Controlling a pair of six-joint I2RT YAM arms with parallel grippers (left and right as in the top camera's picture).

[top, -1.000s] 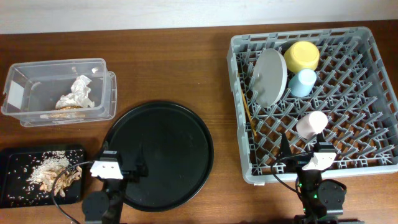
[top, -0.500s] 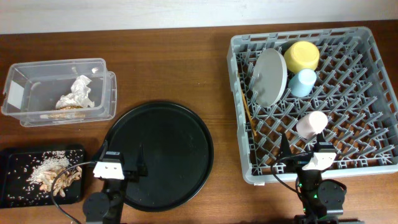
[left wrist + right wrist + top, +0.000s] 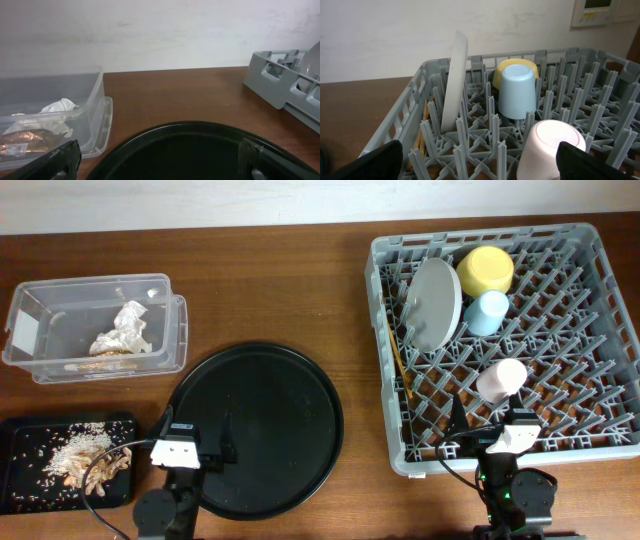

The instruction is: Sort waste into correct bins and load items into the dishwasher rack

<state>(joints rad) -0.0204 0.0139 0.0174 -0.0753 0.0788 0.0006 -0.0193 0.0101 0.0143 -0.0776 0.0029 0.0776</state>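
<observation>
The grey dishwasher rack [image 3: 600,330] holds the yellow bowl [image 3: 485,270], the light-blue cup [image 3: 486,312], the pink cup [image 3: 501,379], the grey plate [image 3: 436,304] standing on edge, and the chopsticks [image 3: 397,360] along its left side. The clear tub [image 3: 40,300] holds the crumpled napkin [image 3: 124,330]. The small black tray [image 3: 20,480] holds rice grains and brown scraps [image 3: 85,455]. My left gripper [image 3: 200,445] is open and empty over the front left rim of the round black tray. My right gripper [image 3: 490,435] is open and empty at the rack's front edge, just before the pink cup [image 3: 547,150].
The large round black tray [image 3: 255,425] lies in the middle of the brown wooden table. A white wall runs along the far edge. In the left wrist view the tub [image 3: 75,100] is ahead left and the rack corner [image 3: 280,75] ahead right.
The left gripper has not moved. The right arm and all objects have not moved.
</observation>
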